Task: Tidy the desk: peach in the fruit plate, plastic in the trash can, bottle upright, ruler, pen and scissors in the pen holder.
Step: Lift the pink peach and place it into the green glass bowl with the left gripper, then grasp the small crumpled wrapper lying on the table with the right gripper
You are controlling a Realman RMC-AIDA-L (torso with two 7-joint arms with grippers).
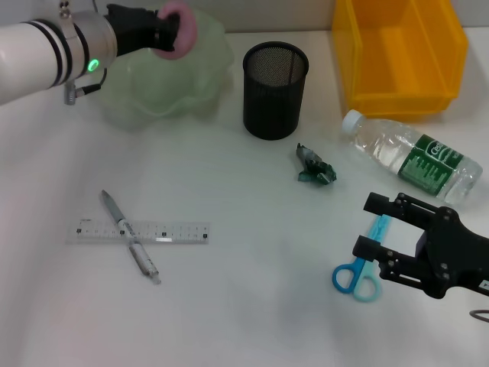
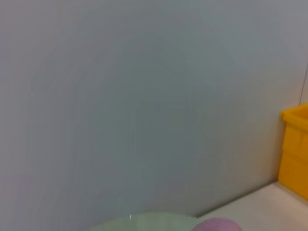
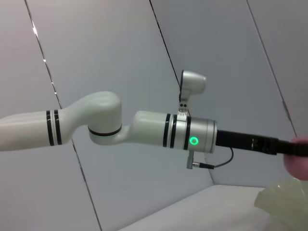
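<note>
One green-labelled bottle (image 1: 414,157) lies flat (text unreadable).

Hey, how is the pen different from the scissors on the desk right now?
The pen is grey and slim; the scissors are blue with looped handles. The pen lies crossed over the clear ruler on the robot's left side, far from either gripper; the scissors lie on the right, partly under the right gripper, whose fingers are spread. Both lie flat on the white desk, outside the black mesh pen holder.
</note>
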